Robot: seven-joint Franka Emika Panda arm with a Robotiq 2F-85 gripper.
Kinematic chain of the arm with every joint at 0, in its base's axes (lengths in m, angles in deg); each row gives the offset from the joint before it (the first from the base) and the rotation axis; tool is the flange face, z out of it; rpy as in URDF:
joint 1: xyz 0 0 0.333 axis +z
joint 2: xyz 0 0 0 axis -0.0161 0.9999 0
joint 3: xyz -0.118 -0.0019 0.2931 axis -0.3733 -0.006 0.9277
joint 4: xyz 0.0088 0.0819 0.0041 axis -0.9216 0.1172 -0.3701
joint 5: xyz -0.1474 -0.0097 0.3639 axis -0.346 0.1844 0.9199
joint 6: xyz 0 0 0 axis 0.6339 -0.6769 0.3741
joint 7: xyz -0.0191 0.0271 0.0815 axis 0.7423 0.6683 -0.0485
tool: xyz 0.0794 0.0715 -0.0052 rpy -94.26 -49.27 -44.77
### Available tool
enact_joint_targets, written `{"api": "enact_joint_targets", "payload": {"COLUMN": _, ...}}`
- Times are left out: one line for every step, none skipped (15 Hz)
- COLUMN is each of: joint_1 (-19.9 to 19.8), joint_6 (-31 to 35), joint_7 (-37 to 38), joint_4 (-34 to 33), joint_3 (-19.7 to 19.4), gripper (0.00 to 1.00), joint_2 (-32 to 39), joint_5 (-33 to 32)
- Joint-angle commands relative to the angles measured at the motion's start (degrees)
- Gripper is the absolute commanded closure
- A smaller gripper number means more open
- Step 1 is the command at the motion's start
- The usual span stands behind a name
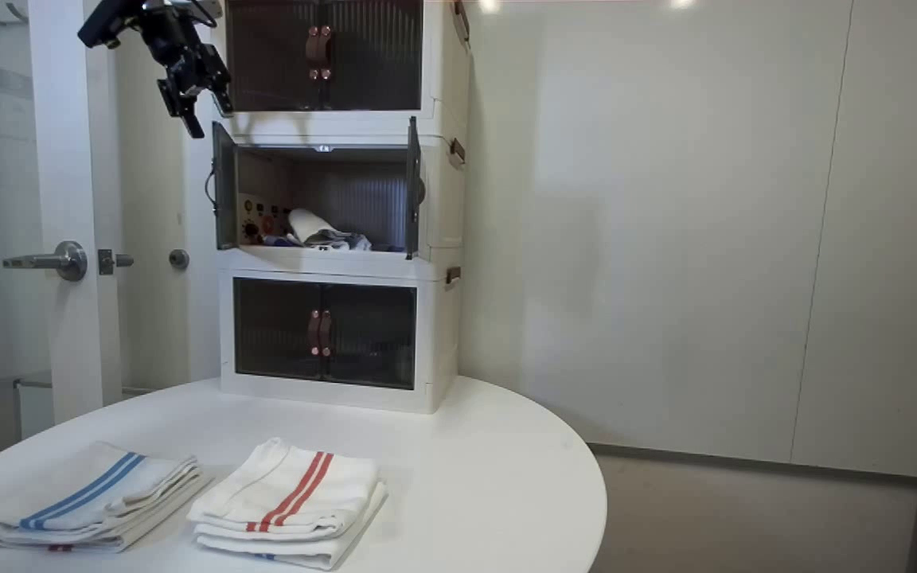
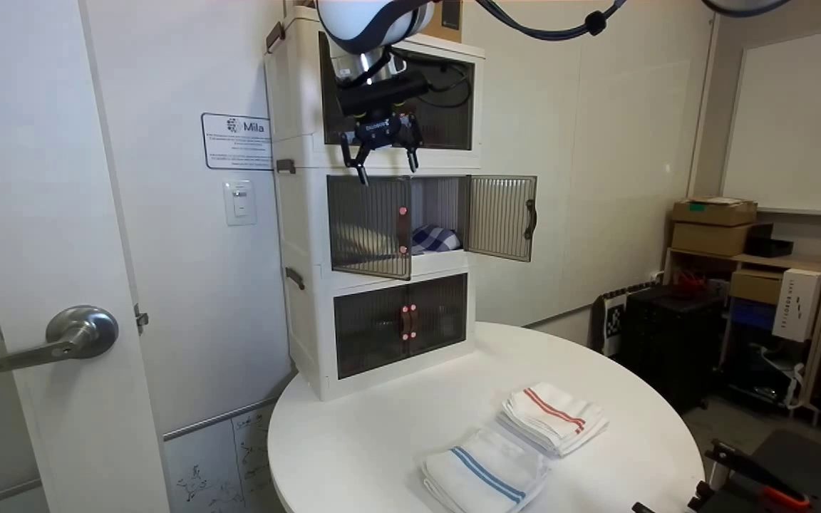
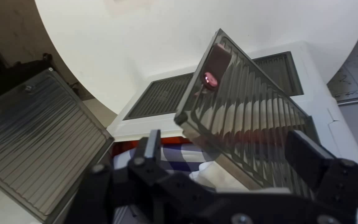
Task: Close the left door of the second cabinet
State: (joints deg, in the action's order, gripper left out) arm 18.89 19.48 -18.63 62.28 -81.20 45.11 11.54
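Note:
The second cabinet is the middle white-framed unit of the stack, seen in both exterior views (image 1: 444, 199) (image 2: 301, 221). Its left door (image 1: 225, 187) stands swung out from its left hinge. This smoky ribbed panel also shows in an exterior view (image 2: 368, 226), with its handle on the free edge, and in the wrist view (image 3: 250, 105). My gripper (image 1: 210, 123) is open and empty, fingers pointing down, close above the door's top edge; it also shows in an exterior view (image 2: 388, 173). In the wrist view the gripper (image 3: 228, 143) has the door beyond its spread fingers. Contact cannot be told.
The right door (image 1: 413, 191) of the same cabinet also stands open. Cloths (image 1: 323, 231) lie inside. The top cabinet (image 1: 446, 56) and bottom cabinet (image 1: 427, 350) have shut doors. Folded towels (image 2: 553, 420) lie on the round table (image 2: 353, 442). A room door (image 1: 68, 199) stands beside the stack.

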Motion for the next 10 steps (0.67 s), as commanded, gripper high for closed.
{"api": "enact_joint_targets", "payload": {"joint_1": 1.2, "joint_6": 0.4, "joint_7": 6.2, "joint_4": -0.9, "joint_3": -2.7, "gripper": 0.0, "joint_2": 0.4, "joint_5": -6.7}}
{"api": "enact_joint_targets", "payload": {"joint_1": 1.4, "joint_6": 0.8, "joint_7": 8.2, "joint_4": -0.7, "joint_3": -3.3, "gripper": 0.0, "joint_2": 0.1, "joint_5": -9.1}}
{"api": "enact_joint_targets", "payload": {"joint_1": 1.3, "joint_6": 0.5, "joint_7": 9.6, "joint_4": -0.6, "joint_3": -3.5, "gripper": 0.0, "joint_2": -0.1, "joint_5": -10.4}}
{"api": "enact_joint_targets", "payload": {"joint_1": 0.7, "joint_6": -0.4, "joint_7": 9.2, "joint_4": -0.7, "joint_3": -3.1, "gripper": 0.0, "joint_2": -0.3, "joint_5": -9.5}}
{"api": "enact_joint_targets", "payload": {"joint_1": 0.1, "joint_6": -0.6, "joint_7": 8.2, "joint_4": -0.7, "joint_3": -2.7, "gripper": 0.0, "joint_2": -0.6, "joint_5": -7.9}}
{"api": "enact_joint_targets", "payload": {"joint_1": -0.8, "joint_6": -0.3, "joint_7": 6.2, "joint_4": -0.6, "joint_3": -1.9, "gripper": 0.0, "joint_2": -0.9, "joint_5": -5.4}}
{"api": "enact_joint_targets", "payload": {"joint_1": -1.5, "joint_6": 0.3, "joint_7": 4.4, "joint_4": -0.3, "joint_3": -1.2, "gripper": 0.0, "joint_2": -1.3, "joint_5": -3.0}}
{"api": "enact_joint_targets", "payload": {"joint_1": -2.5, "joint_6": 1.5, "joint_7": 2.0, "joint_4": 0.1, "joint_3": -0.4, "gripper": 0.0, "joint_2": -1.7, "joint_5": 0.3}}
{"api": "enact_joint_targets", "payload": {"joint_1": -3.2, "joint_6": 2.1, "joint_7": -0.2, "joint_4": 0.3, "joint_3": 0.1, "gripper": 0.0, "joint_2": -2.0, "joint_5": 3.1}}
{"api": "enact_joint_targets", "payload": {"joint_1": -3.8, "joint_6": 2.3, "joint_7": -2.5, "joint_4": 0.4, "joint_3": 0.6, "gripper": 0.0, "joint_2": -2.1, "joint_5": 5.7}}
